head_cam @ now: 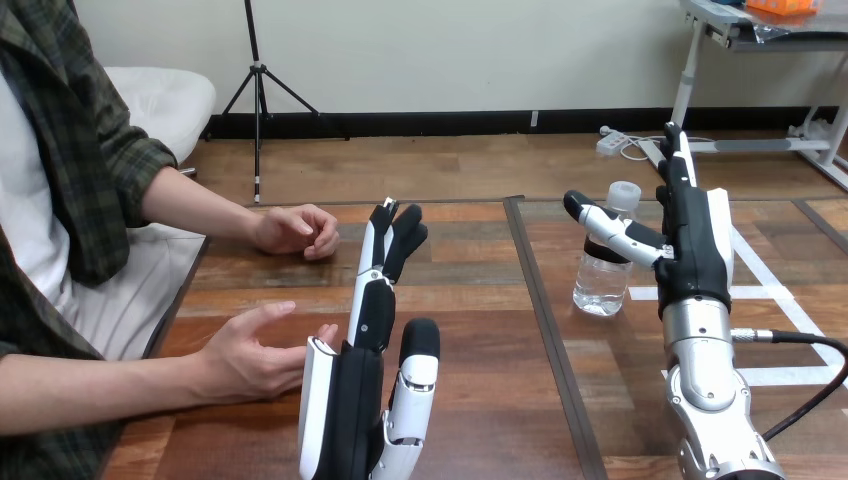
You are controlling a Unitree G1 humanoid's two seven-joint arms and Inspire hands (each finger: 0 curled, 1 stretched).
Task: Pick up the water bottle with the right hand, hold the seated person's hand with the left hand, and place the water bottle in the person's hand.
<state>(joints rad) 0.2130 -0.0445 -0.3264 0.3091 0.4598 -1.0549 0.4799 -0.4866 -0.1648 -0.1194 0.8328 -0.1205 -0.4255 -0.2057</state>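
A clear water bottle (606,262) with a white cap stands upright on the table, right of the middle. My right hand (690,240) is open just to its right, fingers straight and thumb stretched across in front of the bottle's neck; whether it touches the bottle I cannot tell. My left hand (368,370) is raised at the lower middle, open, fingers pointing away from me. The person's near hand (250,352) rests on its edge beside it, thumb up, its fingertips well below my left hand. The person's far hand (296,230) rests loosely curled on the table.
The wooden table (480,400) has a dark seam (545,330) running front to back between my two hands. White tape lines (770,295) mark the right section. The person sits at the left side.
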